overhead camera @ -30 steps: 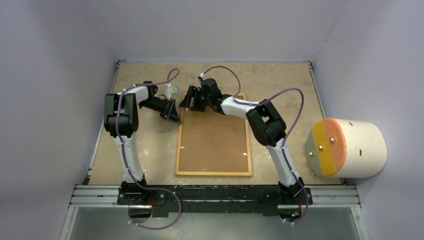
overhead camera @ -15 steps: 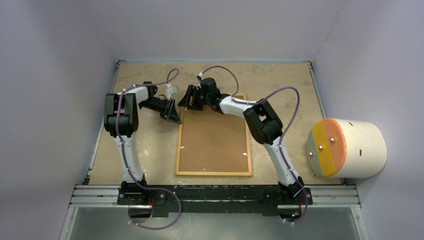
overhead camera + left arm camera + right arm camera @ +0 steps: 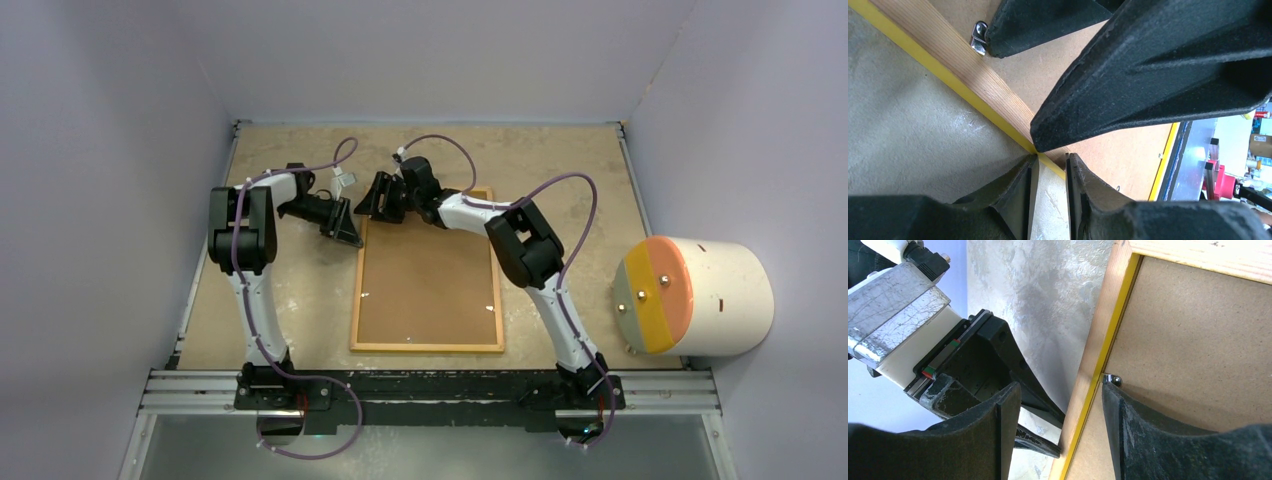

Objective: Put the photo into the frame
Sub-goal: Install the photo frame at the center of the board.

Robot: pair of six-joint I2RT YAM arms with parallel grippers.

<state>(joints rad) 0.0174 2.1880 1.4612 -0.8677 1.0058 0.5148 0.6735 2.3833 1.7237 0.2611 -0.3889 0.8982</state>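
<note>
The frame (image 3: 425, 346) lies face down on the table, its wood-brown back up, with the brown backing board (image 3: 428, 275) inside it. The photo is hidden. My left gripper (image 3: 350, 232) is narrowly open, with its tips against the frame's left rail (image 3: 963, 65) and only table in the gap (image 3: 1051, 157). My right gripper (image 3: 372, 205) is open at the frame's far left corner. It straddles the rail (image 3: 1098, 340): one finger is over the table and the other is on the backing board beside a metal clip (image 3: 1113, 379).
A white cylinder with an orange and yellow face (image 3: 700, 297) lies at the right table edge. Grey walls enclose the table on three sides. The arms' metal mounting rail (image 3: 430, 390) runs along the near edge. Small clips dot the backing board's border.
My right gripper has shifted slightly left at the frame's corner. The left gripper and the frame have not moved.
</note>
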